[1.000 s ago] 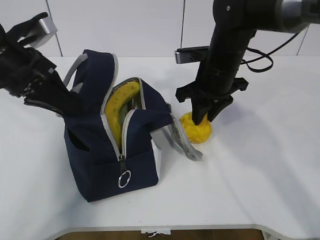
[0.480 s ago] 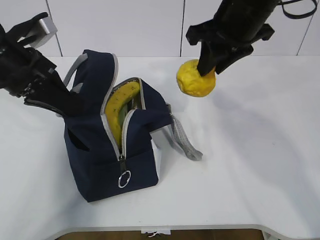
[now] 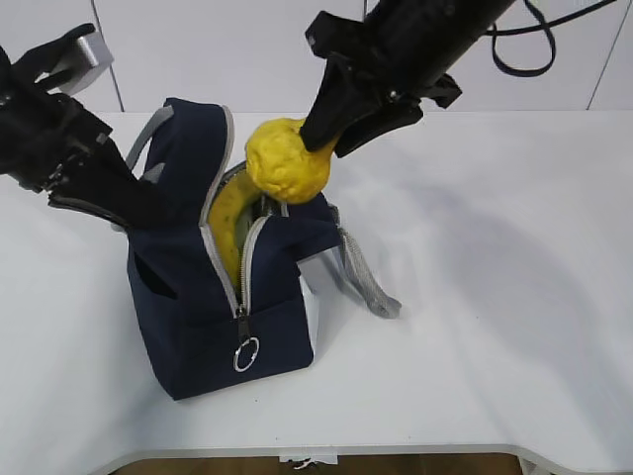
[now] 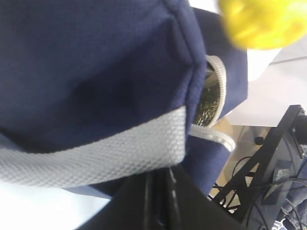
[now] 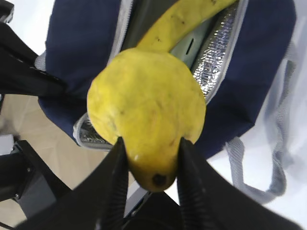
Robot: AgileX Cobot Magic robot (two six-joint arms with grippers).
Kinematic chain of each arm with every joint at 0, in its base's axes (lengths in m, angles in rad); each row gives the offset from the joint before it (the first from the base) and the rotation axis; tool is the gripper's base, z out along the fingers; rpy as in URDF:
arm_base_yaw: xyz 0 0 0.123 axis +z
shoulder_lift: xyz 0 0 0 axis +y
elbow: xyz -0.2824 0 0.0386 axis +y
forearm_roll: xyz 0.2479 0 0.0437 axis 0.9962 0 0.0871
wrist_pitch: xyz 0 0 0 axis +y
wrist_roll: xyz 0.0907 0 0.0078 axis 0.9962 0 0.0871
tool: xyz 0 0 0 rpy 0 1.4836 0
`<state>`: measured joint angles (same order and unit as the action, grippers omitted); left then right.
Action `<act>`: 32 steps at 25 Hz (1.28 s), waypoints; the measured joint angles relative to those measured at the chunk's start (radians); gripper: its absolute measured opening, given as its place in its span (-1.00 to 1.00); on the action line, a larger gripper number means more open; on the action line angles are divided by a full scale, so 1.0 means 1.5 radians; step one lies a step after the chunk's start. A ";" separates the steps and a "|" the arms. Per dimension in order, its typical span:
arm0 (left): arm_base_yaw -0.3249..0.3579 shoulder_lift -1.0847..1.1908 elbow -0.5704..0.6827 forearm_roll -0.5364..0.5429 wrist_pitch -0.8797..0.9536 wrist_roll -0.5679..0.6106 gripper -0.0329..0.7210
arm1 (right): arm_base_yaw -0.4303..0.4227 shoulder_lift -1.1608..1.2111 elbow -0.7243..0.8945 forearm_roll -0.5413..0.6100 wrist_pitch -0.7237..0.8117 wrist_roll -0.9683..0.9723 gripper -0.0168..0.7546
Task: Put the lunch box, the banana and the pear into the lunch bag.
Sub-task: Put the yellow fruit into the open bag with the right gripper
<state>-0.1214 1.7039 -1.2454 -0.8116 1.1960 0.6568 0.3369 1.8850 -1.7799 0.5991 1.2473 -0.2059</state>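
The right pincer point(image 3: 315, 148) grips the pear point(image 3: 288, 160) above the open mouth of the lunch bag point(image 3: 188, 307), which stands toward the surface's left edge with the banana point(image 3: 229, 213) inside. The left pincer point(image 4: 158, 194), closed, pinches the bag's grey handle point(image 4: 96, 153). Next, likely: lower, then release.

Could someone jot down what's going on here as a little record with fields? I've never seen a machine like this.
Bag: boxy navy-blue fabric lunch bag, unzipped, on the white table
Inside bag: long curved yellow banana showing in the opening; silver lining visible
Carried item: lumpy golden-yellow pear, held in the air above the bag's opening
Right pincer: closed on the pear's narrow end
Left pincer: shut on the bag's side, by a grey webbing handle
Other handle: grey webbing strap lying on the table
Lunch box: only a pale sliver beside the banana; cannot confirm
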 joint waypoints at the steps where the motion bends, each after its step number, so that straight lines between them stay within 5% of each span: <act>1: 0.000 0.000 0.000 0.000 0.000 0.000 -0.93 | 0.000 0.011 0.000 0.010 0.000 -0.007 -0.32; 12: 0.000 -0.001 0.000 -0.033 0.000 0.000 -0.93 | 0.000 0.092 0.000 0.164 -0.046 -0.095 -0.32; 32: 0.000 -0.023 0.000 -0.051 0.000 0.000 -0.93 | 0.012 0.150 -0.002 0.247 -0.137 -0.163 -0.32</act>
<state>-0.1214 1.6698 -1.2454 -0.8888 1.1960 0.6568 0.3549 2.1107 -1.7833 0.9690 1.0412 -0.4502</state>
